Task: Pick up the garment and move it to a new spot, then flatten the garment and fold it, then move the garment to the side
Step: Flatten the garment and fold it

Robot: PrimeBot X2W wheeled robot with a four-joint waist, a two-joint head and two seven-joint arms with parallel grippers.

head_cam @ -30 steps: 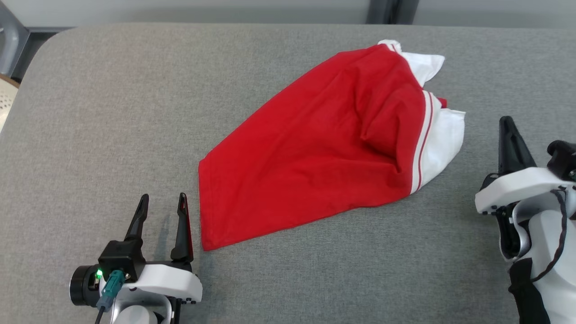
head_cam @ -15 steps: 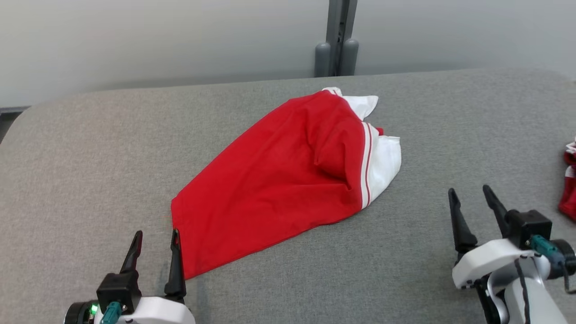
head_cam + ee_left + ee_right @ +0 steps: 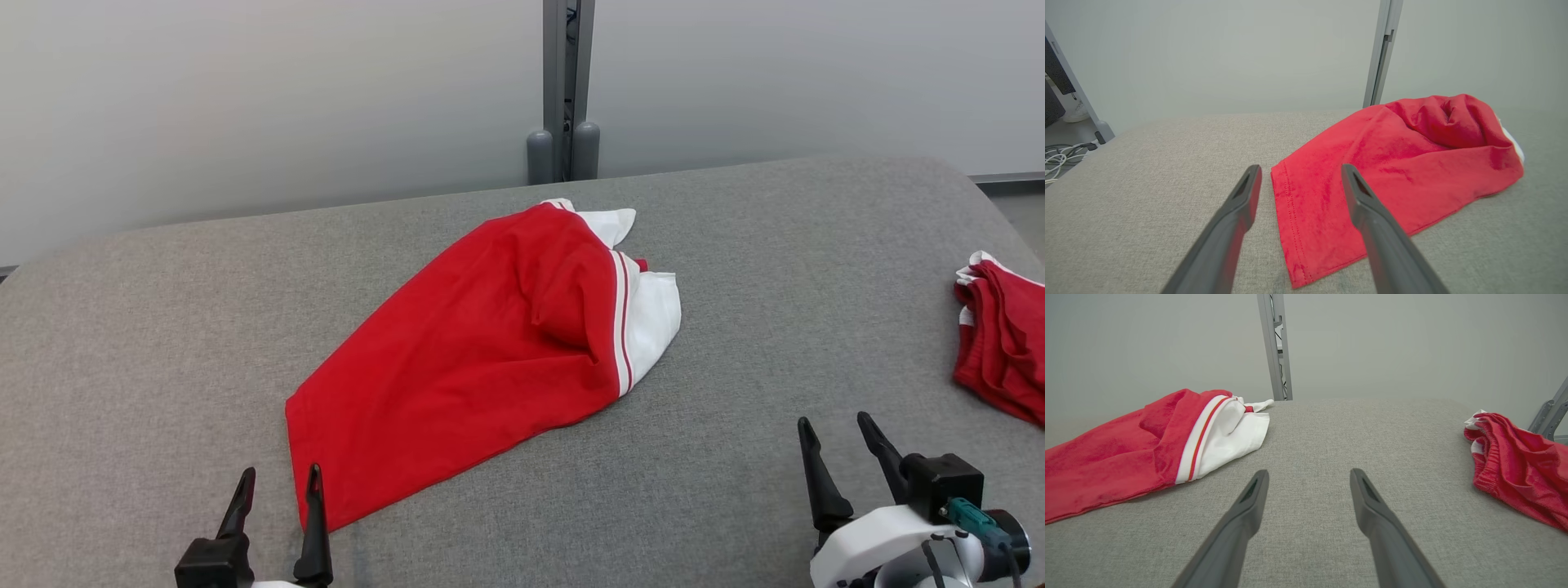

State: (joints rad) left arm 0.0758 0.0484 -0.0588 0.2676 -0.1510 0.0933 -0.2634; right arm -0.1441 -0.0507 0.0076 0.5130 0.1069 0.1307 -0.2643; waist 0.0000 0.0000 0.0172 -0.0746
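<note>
Left hand (image 3: pixel 281 470), fingers apart, sits just beside the near hem corner of the red-and-white garment (image 3: pixel 482 359), which stretches diagonally across the middle of the tabletop (image 3: pixel 163 327) toward its far edge, so it looks nearer than the equally spread right hand (image 3: pixel 833 419).

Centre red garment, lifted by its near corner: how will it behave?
Likely floppy: the red garment lies creased and slumped, so it should hang from the pinch. Probably light, the hem looks thin. May drag on the textured grey surface.

Cropped by edges — left pincer (image 3: pixel 281 470) and second garment (image 3: pixel 1002 339).
</note>
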